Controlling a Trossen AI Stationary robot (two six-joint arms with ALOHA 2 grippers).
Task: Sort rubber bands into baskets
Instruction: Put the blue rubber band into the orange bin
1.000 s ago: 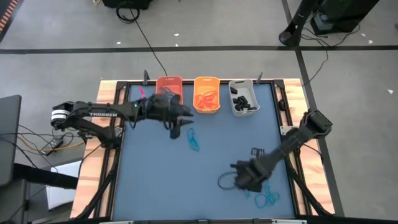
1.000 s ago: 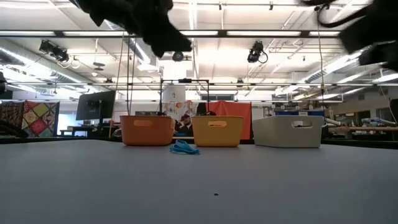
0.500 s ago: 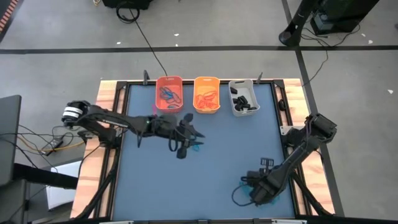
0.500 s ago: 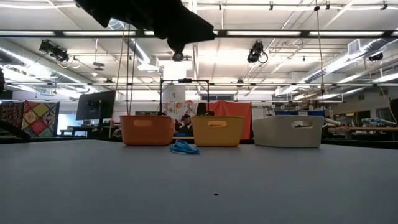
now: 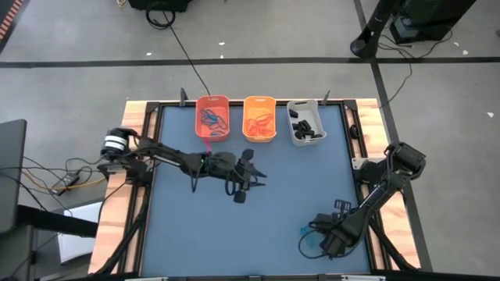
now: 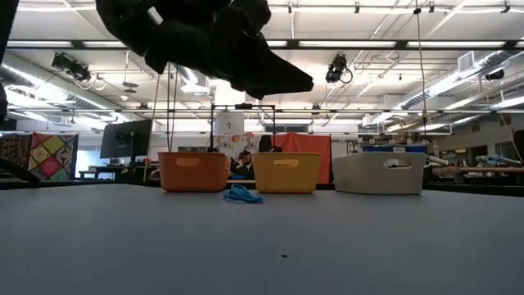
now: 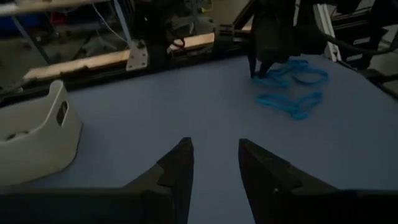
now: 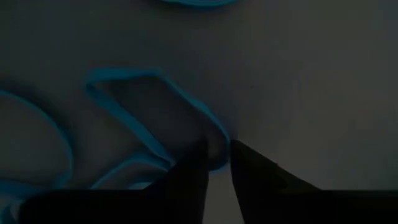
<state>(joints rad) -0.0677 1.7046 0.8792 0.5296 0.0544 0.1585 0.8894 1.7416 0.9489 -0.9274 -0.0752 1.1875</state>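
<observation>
Three baskets stand in a row at the table's far edge: an orange one (image 5: 212, 115) with blue bands, a yellow-orange one (image 5: 259, 119) with orange bands, and a grey-white one (image 5: 306, 122) with black ones. A small heap of blue rubber bands (image 6: 242, 195) lies on the mat in front of them. My left gripper (image 7: 216, 163) hangs open above that heap (image 5: 256, 176) and hides it from above. Near the table's near right corner lies a second cluster of blue rubber bands (image 7: 292, 90). My right gripper (image 5: 330, 240) points down onto it. My right gripper comes from above, pointing down, and its two fingertips (image 8: 194, 163) close in on either side of one strand of a blue rubber band at a bend of its loop (image 8: 219, 138). The band lies flat on the mat among the other blue bands.
The blue-grey mat (image 5: 195, 234) has open room across its near left half. A raised wooden frame (image 5: 133, 117) with dark rails borders it. In the low view the left arm (image 6: 205, 41) hangs high above the mat.
My left gripper has moved from beside the orange basket toward the table's right and near edge and down, and now hangs over the middle blue heap. My right gripper has gone toward the near right corner and down onto the blue cluster there.
</observation>
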